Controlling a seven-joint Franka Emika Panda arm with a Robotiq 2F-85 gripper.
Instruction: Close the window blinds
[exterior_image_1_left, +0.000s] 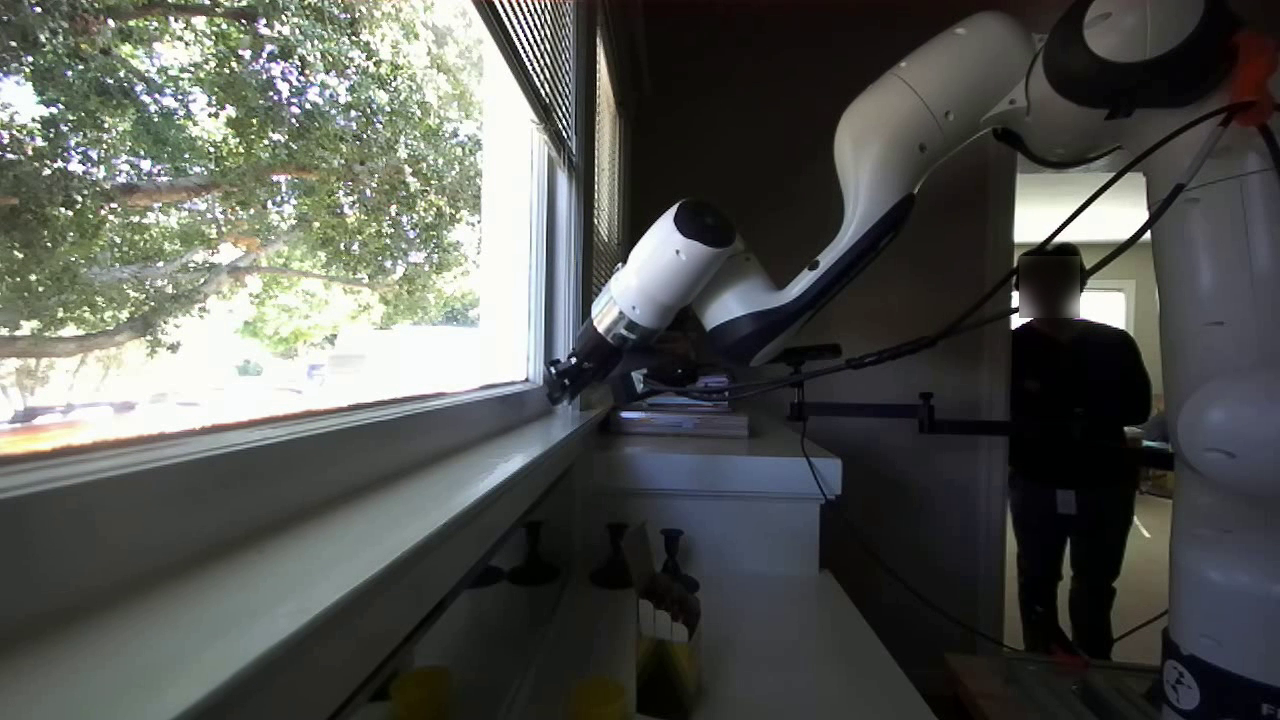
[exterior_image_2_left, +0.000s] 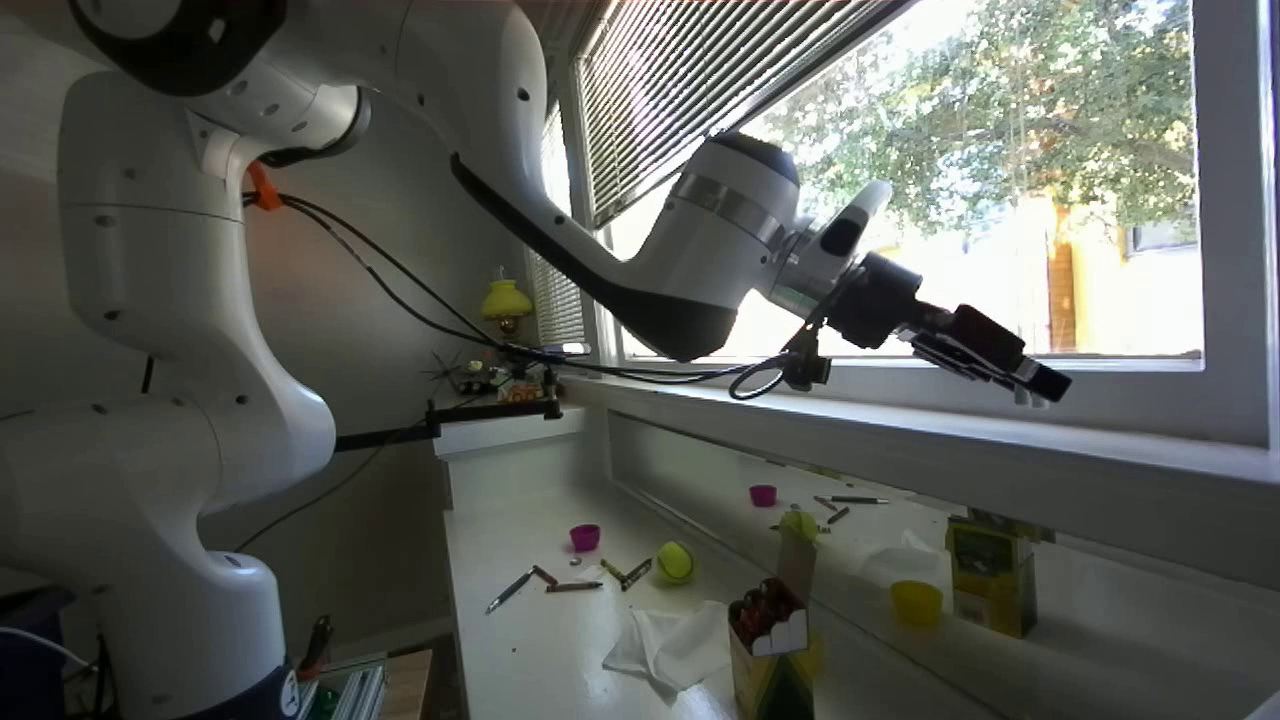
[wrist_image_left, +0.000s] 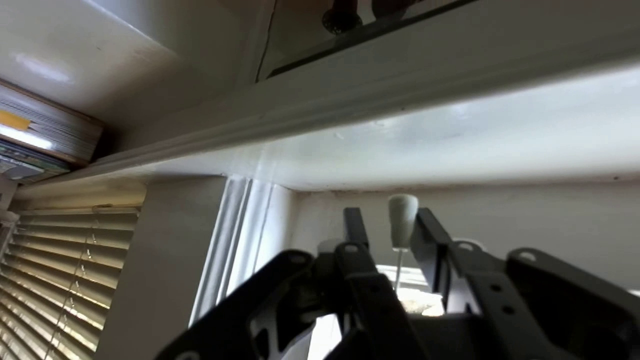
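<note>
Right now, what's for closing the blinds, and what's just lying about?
For the job:
window blinds
probably the cord pull, seen between the open jaws

Just lying about:
tennis ball
small pink cup
pen
open yellow-and-green box

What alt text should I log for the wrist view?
Open end effector, a pale knob on a cord showing between its fingers, near a white sill. The picture looks upside down, with books and side-window blinds at its left.

Large window bright, leafy tree outside; white sill below. Dim wall, lit doorway beside.
</note>
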